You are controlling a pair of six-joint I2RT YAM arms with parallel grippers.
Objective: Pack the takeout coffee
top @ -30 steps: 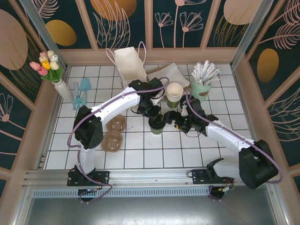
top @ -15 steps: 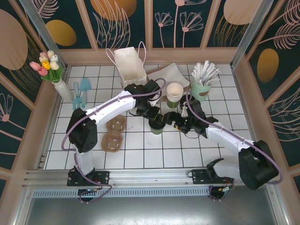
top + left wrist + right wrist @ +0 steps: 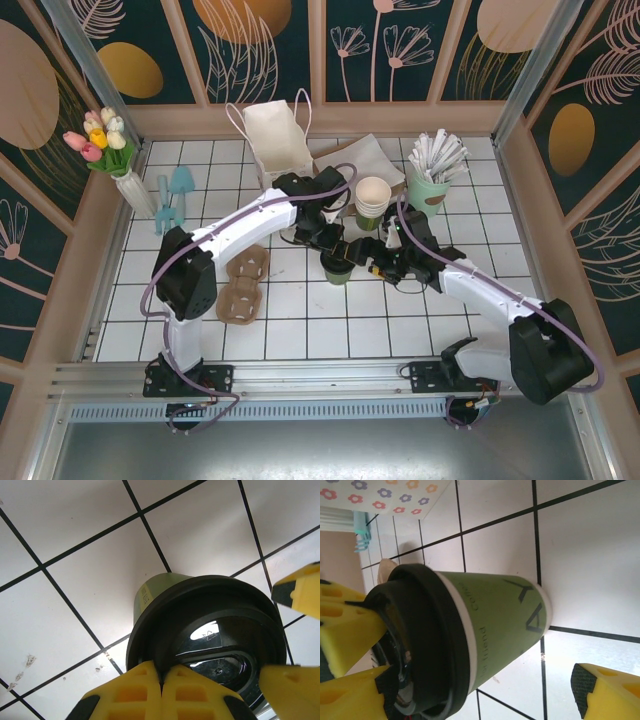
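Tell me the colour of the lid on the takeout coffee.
The lid is black, on a green cup; clearest in the right wrist view.

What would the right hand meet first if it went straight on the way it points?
The takeout coffee: its green wall sits straight ahead of the open right hand, apparently close, though depth is unclear.

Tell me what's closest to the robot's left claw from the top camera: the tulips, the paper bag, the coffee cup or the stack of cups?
1. takeout coffee, right under the left gripper.
2. stack of lidless cups, just behind, to the right.
3. paper bag, by the back wall.
4. tulips, in the far left corner.
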